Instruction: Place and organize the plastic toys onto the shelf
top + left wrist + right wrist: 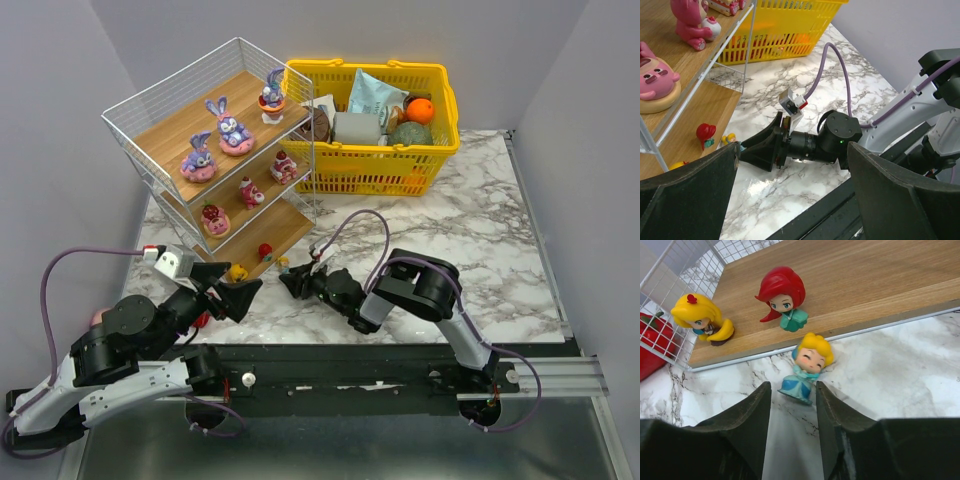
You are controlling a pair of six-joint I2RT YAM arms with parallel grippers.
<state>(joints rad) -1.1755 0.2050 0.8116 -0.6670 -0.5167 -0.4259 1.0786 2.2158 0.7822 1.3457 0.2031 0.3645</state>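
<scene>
Right tool [792,385] stands parted either side of a blonde doll [807,365] lying on the tabletop [900,370], head at the shelf [865,285] edge. Left tool [792,147] gapes wide, empty.

Thin white metal wire and light, matt wood boards with fine grain on the shelf [190,122]. Smooth, shiny plastic on the toys [783,297]. Looks like marble on the table [480,230], smooth and a little shiny. Yellow plastic, smooth, on the basket [370,165]. Dark, matt and a bit rough on the right fingers [747,415]. Glossy red skin on the pepper [650,362].
</scene>
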